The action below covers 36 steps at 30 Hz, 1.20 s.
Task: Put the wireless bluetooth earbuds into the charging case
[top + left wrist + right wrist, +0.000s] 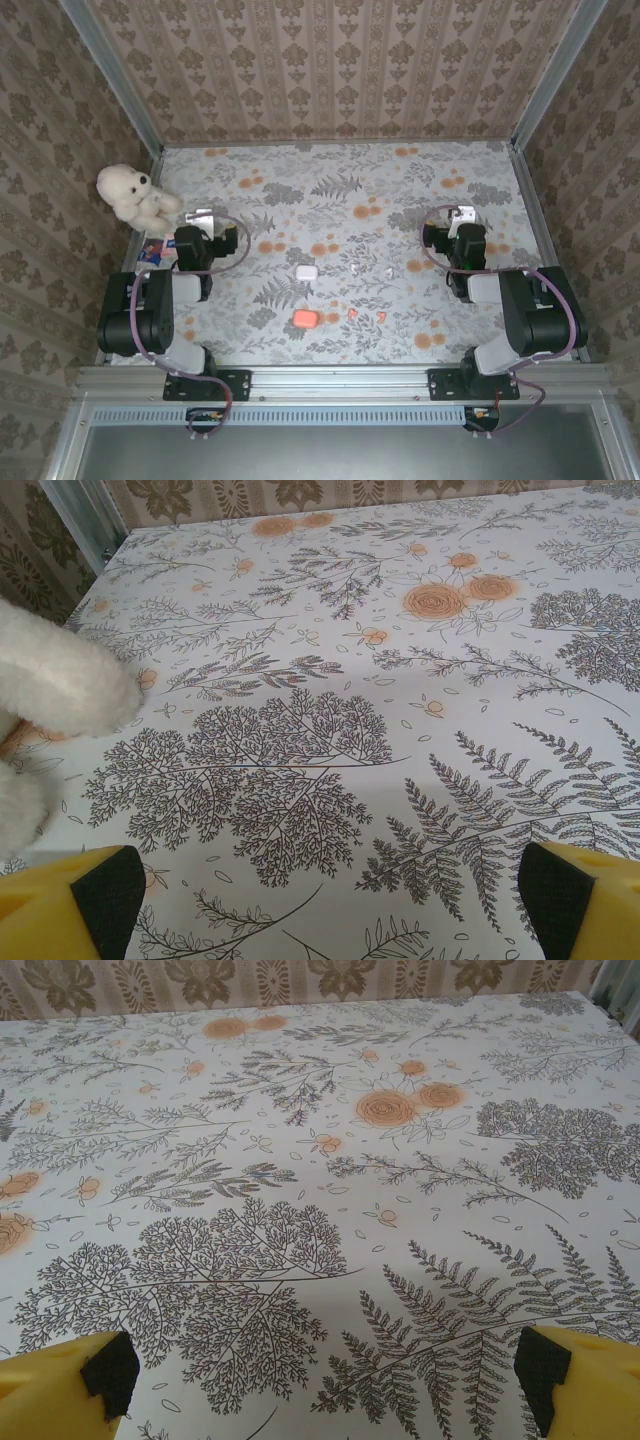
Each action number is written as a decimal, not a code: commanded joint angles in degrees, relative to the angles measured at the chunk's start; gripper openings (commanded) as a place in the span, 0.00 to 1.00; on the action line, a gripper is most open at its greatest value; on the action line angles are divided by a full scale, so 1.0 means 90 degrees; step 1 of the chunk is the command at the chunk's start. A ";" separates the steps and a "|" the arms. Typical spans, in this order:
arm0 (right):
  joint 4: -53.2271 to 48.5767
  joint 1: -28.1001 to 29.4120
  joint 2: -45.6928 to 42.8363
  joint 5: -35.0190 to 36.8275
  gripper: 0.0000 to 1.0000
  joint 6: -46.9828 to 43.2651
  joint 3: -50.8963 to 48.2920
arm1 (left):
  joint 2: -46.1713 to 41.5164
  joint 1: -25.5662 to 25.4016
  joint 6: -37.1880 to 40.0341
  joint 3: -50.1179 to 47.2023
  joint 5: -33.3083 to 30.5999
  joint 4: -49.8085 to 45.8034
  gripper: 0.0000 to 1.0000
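A white charging case and an orange charging case lie mid-table between the arms. Two tiny white earbuds lie right of the white case. Two orange-red earbuds lie right of the orange case. My left gripper hovers far left of them and my right gripper far right. In the left wrist view the left gripper is open over bare floral cloth. The right gripper is open too, with nothing between its yellow fingers.
A white plush bear sits at the table's left edge, its fur beside my left gripper. A small printed card lies below it. Aluminium posts and patterned walls enclose the floral tablecloth.
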 commanded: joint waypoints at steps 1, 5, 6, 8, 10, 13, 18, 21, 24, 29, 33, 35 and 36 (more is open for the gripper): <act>0.0228 0.0034 0.0067 0.0049 1.00 -0.0056 0.0124 | 0.0070 -0.0038 0.0047 0.0100 0.0080 0.0167 1.00; 0.0223 0.0038 0.0067 0.0049 1.00 -0.0056 0.0125 | 0.0075 -0.0048 0.0049 0.0114 0.0050 0.0158 1.00; 0.0229 0.0036 0.0067 0.0047 1.00 -0.0055 0.0129 | 0.0082 -0.0047 0.0044 0.0129 0.0051 0.0130 1.00; 0.0123 0.0016 0.0096 0.0008 1.00 -0.0037 0.0203 | 0.0073 -0.0047 0.0048 0.0129 0.0050 0.0121 1.00; 0.0139 0.0004 0.0093 -0.0010 1.00 -0.0026 0.0183 | 0.0081 -0.0047 0.0049 0.0129 0.0051 0.0124 1.00; 0.0151 -0.0034 0.0088 -0.0078 1.00 -0.0007 0.0173 | 0.0073 -0.0045 0.0049 0.0124 0.0055 0.0128 1.00; 0.0171 -0.0039 0.0077 -0.0077 1.00 -0.0007 0.0158 | 0.0063 -0.0048 0.0049 0.0109 0.0054 0.0148 1.00; 0.0271 -0.0030 0.0025 0.0033 1.00 0.0014 0.0107 | 0.0055 -0.0053 0.0056 0.0084 0.0036 0.0184 1.00; -0.1181 -0.0009 -0.0760 0.0770 1.00 0.0302 0.0513 | -0.0292 -0.0102 -0.0147 0.0216 -0.0676 -0.0304 1.00; -0.4890 -0.0025 -0.1934 0.1043 1.00 0.1966 0.2094 | -0.1080 -0.0305 -0.0611 0.1044 -0.1946 -0.2648 1.00; -0.6782 -0.0035 -0.2113 0.0463 1.00 0.2914 0.2897 | -0.1637 -0.0602 -0.1318 0.1806 -0.2039 -0.4578 1.00; -0.6992 0.0059 -0.2266 -0.0424 1.00 0.3015 0.2896 | -0.1825 -0.0761 -0.1812 0.2219 -0.1895 -0.5584 1.00; -0.7149 0.0206 -0.2352 -0.0737 0.99 0.3132 0.2914 | -0.1900 -0.0831 -0.2087 0.2436 -0.1830 -0.6083 1.00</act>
